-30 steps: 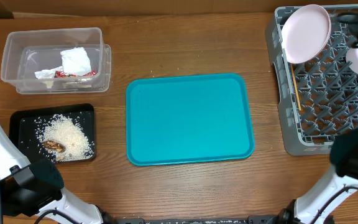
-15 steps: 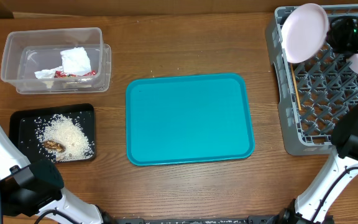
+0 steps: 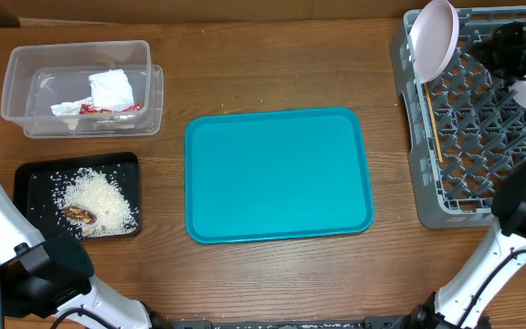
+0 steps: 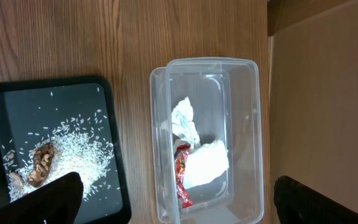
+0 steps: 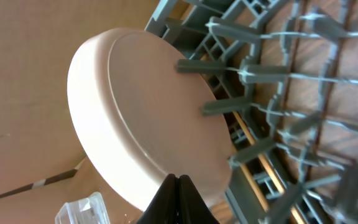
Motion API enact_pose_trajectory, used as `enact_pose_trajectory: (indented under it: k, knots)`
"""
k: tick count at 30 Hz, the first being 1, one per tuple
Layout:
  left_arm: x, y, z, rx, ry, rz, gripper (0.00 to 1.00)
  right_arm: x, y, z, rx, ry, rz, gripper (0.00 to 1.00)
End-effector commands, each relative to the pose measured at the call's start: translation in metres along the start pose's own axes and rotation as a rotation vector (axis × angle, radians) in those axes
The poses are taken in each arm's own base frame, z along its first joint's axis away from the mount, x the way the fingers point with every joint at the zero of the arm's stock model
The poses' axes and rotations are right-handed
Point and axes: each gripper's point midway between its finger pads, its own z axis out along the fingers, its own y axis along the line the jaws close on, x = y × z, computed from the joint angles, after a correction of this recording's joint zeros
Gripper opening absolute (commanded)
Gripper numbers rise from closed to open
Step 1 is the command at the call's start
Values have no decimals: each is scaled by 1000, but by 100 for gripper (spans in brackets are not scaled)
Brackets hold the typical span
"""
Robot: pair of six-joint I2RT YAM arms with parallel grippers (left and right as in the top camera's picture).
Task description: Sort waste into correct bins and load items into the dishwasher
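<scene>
Plate (image 3: 432,38) has tipped from a face-up lean to near upright in the far-left corner of the rack (image 3: 446,217). Right gripper (image 5: 176,198) has its fingers together on nothing, tips at the plate rim. Left gripper (image 4: 179,194) is spread apart over the tub (image 4: 261,124). Loading looks nearly done.
</scene>
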Motion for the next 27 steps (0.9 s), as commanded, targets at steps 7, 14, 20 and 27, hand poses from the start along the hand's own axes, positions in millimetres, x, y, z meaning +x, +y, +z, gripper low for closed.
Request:
enact_pose_trajectory:
  k: [7, 14, 20, 27]
  knots:
    - [-1, 2, 3, -15, -13, -7, 100, 48, 47, -151, 206, -160, -131, 4]
    - [-1, 2, 3, -15, -13, -7, 100, 147, 58, -187, 267, 53, -165, 4]
    - [-1, 2, 3, -15, -13, -7, 100, 220, 96, -207, 203, 84, -368, 4]
    - [-2, 2, 3, -15, -14, -7, 100, 306, 85, -224, 197, 151, -529, 100]
